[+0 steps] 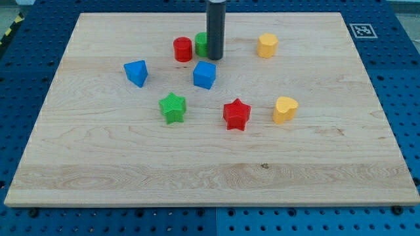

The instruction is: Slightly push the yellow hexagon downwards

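Tip (215,58) against green block (201,43)

2 yellow blocks (267,45) (285,109), 2 red (182,50) (236,114), 2 blue (136,72) (204,75), 2 green (172,107) (201,43), pale wooden board (131,151).

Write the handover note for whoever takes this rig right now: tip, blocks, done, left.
My tip rests on the board near the view's top, beside the green block and the red cylinder, just above the blue cube.
The yellow hexagon sits apart, to the view's right of my tip, untouched.
Done: no contact with the hexagon.
Left: bring the tip above the hexagon, on the view's top side, then nudge it slightly down. The yellow heart lies further below.
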{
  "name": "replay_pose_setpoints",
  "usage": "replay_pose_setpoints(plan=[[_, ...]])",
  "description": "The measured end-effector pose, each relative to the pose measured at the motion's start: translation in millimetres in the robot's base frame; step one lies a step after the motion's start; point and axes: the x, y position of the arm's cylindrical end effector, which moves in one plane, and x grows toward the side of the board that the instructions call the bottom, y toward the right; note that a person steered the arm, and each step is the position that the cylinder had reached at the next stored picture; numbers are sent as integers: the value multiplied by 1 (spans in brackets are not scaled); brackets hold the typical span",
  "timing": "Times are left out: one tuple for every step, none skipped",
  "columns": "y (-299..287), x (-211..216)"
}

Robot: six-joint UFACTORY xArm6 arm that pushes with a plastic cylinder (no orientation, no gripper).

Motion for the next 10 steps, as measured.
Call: replay_pose_setpoints(plan=[[-15,-1],[4,-5],[16,-25],[16,-51],[56,-81],[127,-82],[139,-43],[139,-11],[154,-6],[167,0]])
